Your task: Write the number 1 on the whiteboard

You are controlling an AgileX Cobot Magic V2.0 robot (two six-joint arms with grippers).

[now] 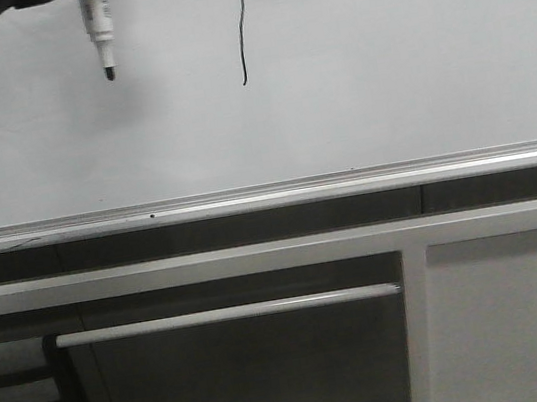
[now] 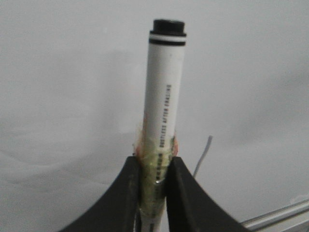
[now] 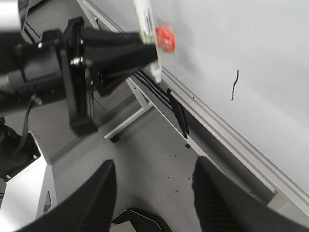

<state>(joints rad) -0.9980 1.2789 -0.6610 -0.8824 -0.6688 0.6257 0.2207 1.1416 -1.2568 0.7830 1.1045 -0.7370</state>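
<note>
The left claw (image 2: 153,188) grips a marker (image 1: 99,29) clear of the whiteboard (image 1: 412,78); the number 1 (image 1: 241,33) sits just right, far from the rail edge; right claw (image 3: 153,193) open

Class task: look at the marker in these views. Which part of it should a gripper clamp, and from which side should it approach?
Clamp the marker on its white barrel around the middle toward the tip, as the left gripper does, approaching from the side across its axis. The straight, slim cylinder suits flat fingers, and the black tip stays clear for the whiteboard.
</note>
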